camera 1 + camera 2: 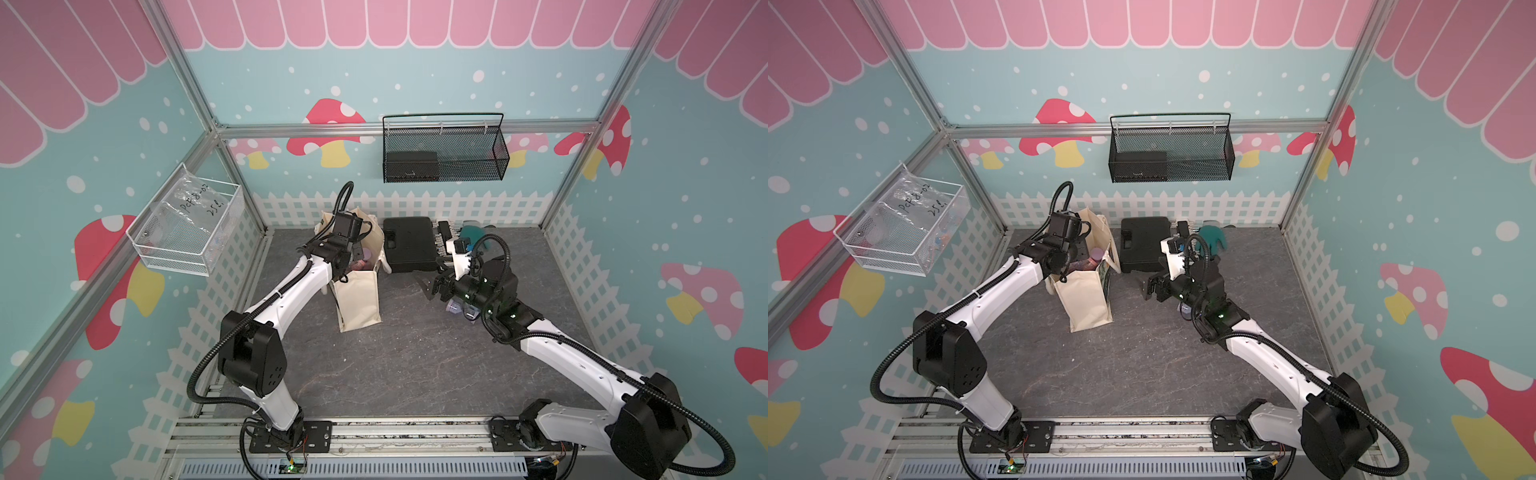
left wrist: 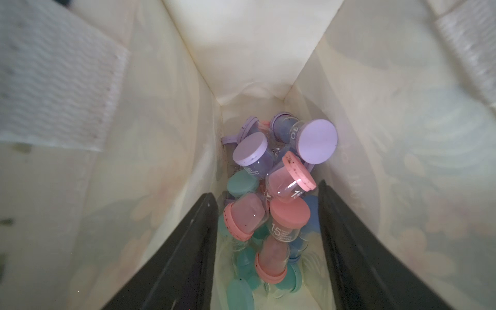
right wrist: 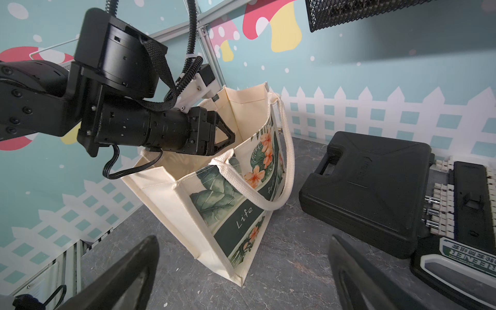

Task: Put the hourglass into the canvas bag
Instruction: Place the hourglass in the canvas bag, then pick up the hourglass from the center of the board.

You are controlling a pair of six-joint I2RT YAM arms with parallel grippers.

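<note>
The cream canvas bag (image 1: 359, 299) (image 1: 1088, 299) (image 3: 214, 204) stands upright at the back left of the table, its leafy dark panel facing my right arm. My left gripper (image 2: 267, 189) reaches down through the bag's mouth, its fingers (image 3: 228, 137) apart and touching nothing. Below it, several hourglasses lie piled on the bag's bottom, among them a pink-capped one (image 2: 288, 217) and a lilac-capped one (image 2: 318, 141). My right gripper (image 1: 440, 286) (image 1: 1154, 286) (image 3: 243, 239) hangs open and empty over bare table, right of the bag. Another clear hourglass (image 1: 455, 308) (image 1: 1185, 309) peeks out under my right wrist.
A flat black hard case (image 1: 409, 245) (image 3: 367, 188) lies right of the bag, with a socket set (image 3: 469, 204) and a teal glove (image 1: 1212, 239) beyond it. A black mesh basket (image 1: 444, 147) hangs on the back wall. A white wire basket (image 1: 187, 232) hangs on the left wall.
</note>
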